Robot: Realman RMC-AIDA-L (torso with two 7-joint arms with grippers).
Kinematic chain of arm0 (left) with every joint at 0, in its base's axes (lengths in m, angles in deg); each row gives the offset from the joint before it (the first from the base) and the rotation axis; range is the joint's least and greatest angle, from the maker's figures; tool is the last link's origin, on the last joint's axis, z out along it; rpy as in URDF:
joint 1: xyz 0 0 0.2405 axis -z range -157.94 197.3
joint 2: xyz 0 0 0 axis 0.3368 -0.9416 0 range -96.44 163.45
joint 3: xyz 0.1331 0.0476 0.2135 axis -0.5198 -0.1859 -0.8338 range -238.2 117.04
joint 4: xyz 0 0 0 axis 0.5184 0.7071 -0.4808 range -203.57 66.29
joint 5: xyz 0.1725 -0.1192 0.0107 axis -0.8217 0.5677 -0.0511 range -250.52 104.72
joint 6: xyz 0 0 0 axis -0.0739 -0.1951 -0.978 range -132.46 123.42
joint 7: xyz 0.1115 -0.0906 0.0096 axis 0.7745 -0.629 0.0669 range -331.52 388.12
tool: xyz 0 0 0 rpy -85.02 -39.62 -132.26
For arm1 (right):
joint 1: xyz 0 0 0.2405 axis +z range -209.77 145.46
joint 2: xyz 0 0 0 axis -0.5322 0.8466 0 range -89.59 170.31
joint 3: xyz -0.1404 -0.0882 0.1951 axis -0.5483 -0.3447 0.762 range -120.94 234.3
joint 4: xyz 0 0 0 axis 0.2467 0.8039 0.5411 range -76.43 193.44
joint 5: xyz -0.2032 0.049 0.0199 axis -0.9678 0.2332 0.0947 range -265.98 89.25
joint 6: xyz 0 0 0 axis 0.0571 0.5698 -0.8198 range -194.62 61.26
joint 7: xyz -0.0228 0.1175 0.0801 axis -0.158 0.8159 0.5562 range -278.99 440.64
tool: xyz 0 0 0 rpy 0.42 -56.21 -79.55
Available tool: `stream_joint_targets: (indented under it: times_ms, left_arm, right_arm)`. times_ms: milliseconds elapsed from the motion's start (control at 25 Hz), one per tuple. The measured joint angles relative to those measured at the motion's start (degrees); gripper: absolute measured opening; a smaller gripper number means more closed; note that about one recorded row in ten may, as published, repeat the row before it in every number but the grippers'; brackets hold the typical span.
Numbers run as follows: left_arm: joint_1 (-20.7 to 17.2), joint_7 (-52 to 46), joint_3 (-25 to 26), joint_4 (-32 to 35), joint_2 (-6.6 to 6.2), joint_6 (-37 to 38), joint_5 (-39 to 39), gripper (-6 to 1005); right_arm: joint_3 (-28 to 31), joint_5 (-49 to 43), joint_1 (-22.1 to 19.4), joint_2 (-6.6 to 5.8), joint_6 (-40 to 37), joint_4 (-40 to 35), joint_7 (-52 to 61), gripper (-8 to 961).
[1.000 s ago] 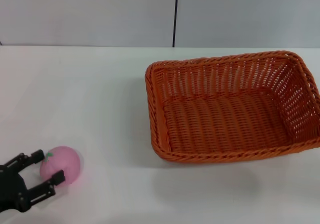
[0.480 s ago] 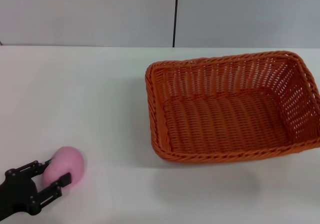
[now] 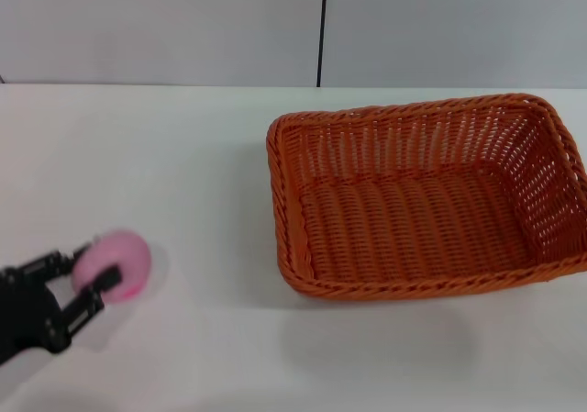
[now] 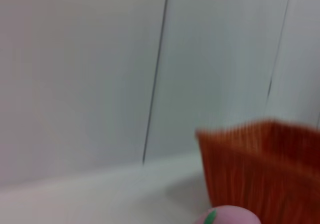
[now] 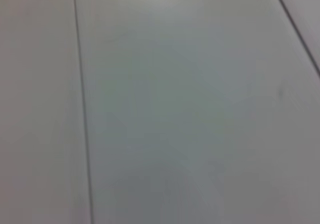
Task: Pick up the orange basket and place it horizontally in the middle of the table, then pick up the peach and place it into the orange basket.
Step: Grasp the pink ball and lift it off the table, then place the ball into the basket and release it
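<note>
I have the peach [image 3: 114, 261] clamped between the left gripper [image 3: 84, 274] fingers, and it looks just clear of the bench [image 3: 165, 155], low at my left. The basket [image 3: 422, 206] lies flat, well off to the gripper's right and a little beyond it. To do this step well, I judge I need enough height to clear the near braided rim before crossing, then to stop over the open floor and lower before letting go, so the peach cannot roll out.

The head view gives me the whole layout. The left wrist view shows only the peach's top with its green leaf and a basket wall ahead. The right wrist view sees bare wall; the right gripper is out of sight.
</note>
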Motion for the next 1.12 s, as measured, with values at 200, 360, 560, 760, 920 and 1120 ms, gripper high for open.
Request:
stream_joint_targets:
  times_ms: [200, 360, 560, 760, 920, 1120]
  left_arm:
    - [4.5, -0.3, 0.8, 0.0, 0.16, -4.9, 0.0, 387]
    - [10.0, -0.3, 0.1, -4.0, 0.34, -5.8, -0.5, 360]
    - [14.8, -0.2, -2.1, -8.6, 0.48, -3.7, -0.6, 307]
    - [21.7, 0.0, -2.5, -20.0, 0.62, 7.6, -0.6, 264]
    - [23.7, 0.4, -2.5, -23.9, 0.67, 11.8, -0.6, 247]
    - [24.1, 3.0, -2.4, -26.9, 0.72, 14.0, -0.7, 274]
  right_arm:
    - [1.6, -0.1, 0.1, -0.07, 0.2, 2.7, -1.7, 557]
    - [1.6, -0.1, 0.7, -0.08, 0.3, 3.9, -3.0, 559]
    - [1.7, -0.1, 1.5, -0.09, 0.4, 5.3, -4.0, 561]
    - [2.4, -0.1, 2.4, -0.08, 0.5, 7.7, -6.7, 563]
    - [3.4, 0.0, 2.9, -0.05, 0.5, 9.6, -8.0, 564]
    - [3.7, 0.0, 2.7, -0.02, 0.5, 10.1, -8.7, 566]
